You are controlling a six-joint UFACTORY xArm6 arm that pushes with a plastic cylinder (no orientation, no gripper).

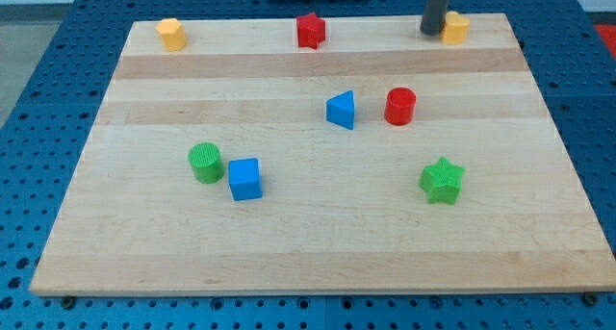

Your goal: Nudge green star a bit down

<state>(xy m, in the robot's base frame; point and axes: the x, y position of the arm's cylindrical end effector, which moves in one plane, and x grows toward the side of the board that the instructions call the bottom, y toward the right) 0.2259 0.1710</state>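
The green star (442,180) lies on the wooden board (318,243) at the view's lower right. My tip (430,30) is at the board's top right edge, far above the star and touching or just left of a yellow block (456,28). The rod comes down from the view's top.
A red cylinder (399,107) and a blue triangular block (341,111) sit above and left of the star. A green cylinder (205,163) and a blue cube (244,179) are at the left. A red star (310,30) and a yellow hexagonal block (171,34) are along the top edge.
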